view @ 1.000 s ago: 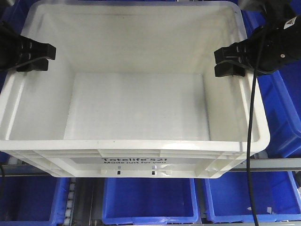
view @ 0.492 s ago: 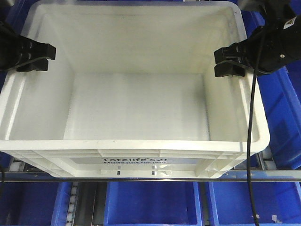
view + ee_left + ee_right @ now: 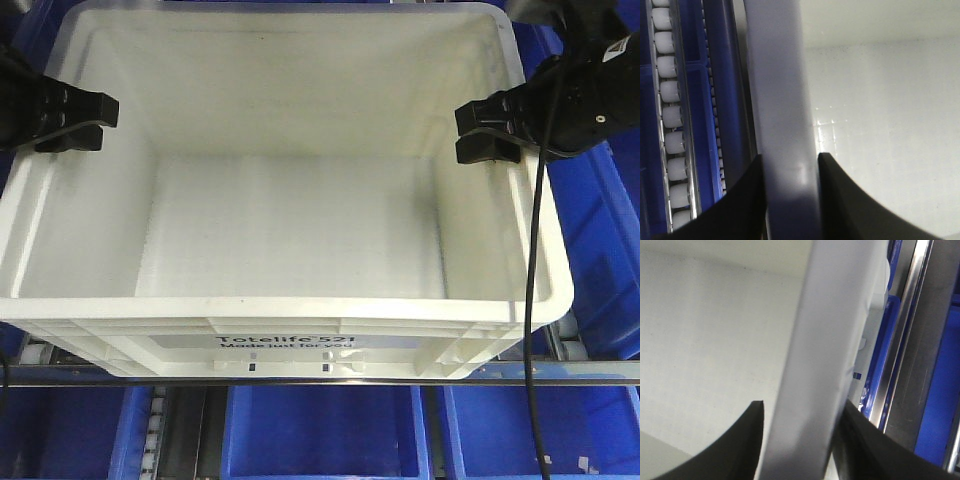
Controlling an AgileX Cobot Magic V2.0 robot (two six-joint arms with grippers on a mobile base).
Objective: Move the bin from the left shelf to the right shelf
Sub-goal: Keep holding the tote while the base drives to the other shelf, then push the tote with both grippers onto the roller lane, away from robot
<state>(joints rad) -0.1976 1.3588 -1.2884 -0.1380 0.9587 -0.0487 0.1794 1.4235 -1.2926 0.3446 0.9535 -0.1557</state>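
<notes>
A large white bin (image 3: 290, 330), empty, fills the front view; its front face reads "Totelife". My left gripper (image 3: 72, 122) is shut on the bin's left wall, one finger inside and one outside. In the left wrist view the rim (image 3: 782, 110) runs between the two black fingers (image 3: 840, 195). My right gripper (image 3: 487, 132) is shut on the bin's right wall. In the right wrist view the rim (image 3: 827, 340) passes between the black fingers (image 3: 740, 440). The bin hangs between both grippers above the shelf rail.
Blue bins (image 3: 320, 430) sit in a row on the shelf below, behind a metal rail (image 3: 560, 372). More blue bins (image 3: 600, 240) stand to the right. A roller track (image 3: 667, 100) shows beside the bin's left wall. A steel rail (image 3: 905, 330) runs beside the right wall.
The bin and both grippers stay fixed in the view. The shelf rail and blue bins below have shifted a little down in the picture.
</notes>
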